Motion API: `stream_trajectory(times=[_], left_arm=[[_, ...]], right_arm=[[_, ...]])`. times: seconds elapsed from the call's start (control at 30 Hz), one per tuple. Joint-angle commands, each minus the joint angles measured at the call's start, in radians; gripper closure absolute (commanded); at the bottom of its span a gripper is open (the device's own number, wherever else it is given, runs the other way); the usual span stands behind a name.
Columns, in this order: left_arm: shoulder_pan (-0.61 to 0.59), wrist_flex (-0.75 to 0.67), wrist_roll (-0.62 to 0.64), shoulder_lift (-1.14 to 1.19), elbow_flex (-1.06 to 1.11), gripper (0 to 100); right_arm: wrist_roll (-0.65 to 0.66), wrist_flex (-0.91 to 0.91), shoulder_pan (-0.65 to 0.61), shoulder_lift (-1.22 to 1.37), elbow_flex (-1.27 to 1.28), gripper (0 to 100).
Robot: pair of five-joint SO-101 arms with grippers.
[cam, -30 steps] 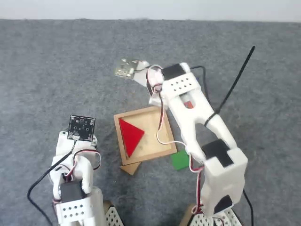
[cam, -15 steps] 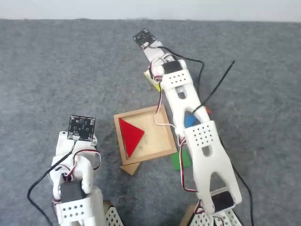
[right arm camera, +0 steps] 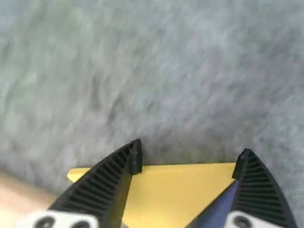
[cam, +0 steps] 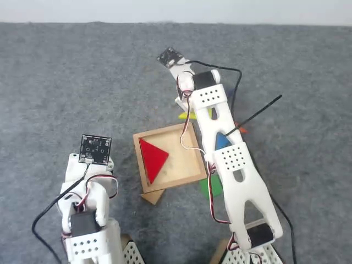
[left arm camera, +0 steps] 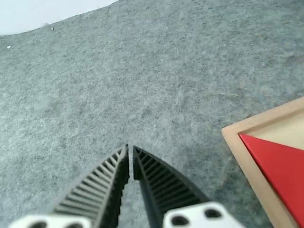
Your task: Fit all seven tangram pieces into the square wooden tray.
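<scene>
Right gripper (right arm camera: 190,149) straddles one yellow piece (right arm camera: 166,190), spread wide; left gripper (left arm camera: 130,148) is closed. We see one red triangle (cam: 151,157), apparently, in the tray (cam: 165,130).

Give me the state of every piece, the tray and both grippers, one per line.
left gripper, shut, empty.
right gripper, open, nothing gripped.
wooden tray, holds one piece, mostly unfilled.
red triangle, flat inside the tray.
yellow piece, on the mat outside the tray, between the right gripper's fingers.
green piece, on the mat beside the tray, partly under the right arm.
blue piece, outside the tray, partly under that arm.
</scene>
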Motion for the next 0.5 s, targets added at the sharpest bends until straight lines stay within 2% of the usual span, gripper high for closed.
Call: stream_trajectory(times=[0.0, 0.1, 0.33, 0.47], left_arm=[[-0.006, 0.000, -0.011, -0.014, -0.015, 98], [-0.006, 0.000, -0.011, -0.014, -0.015, 98], [-0.006, 0.000, -0.011, -0.014, -0.015, 98], [-0.006, 0.000, -0.011, -0.014, -0.015, 98]], right_arm=[[0.107, 0.101, 0.004, -0.117, -0.041, 68.2], [0.189, 0.176, 0.005, -0.131, -0.046, 68.2], [0.183, 0.179, 0.012, -0.191, -0.038, 68.2], [0.133, 0.180, 0.021, -0.283, -0.038, 68.2]])
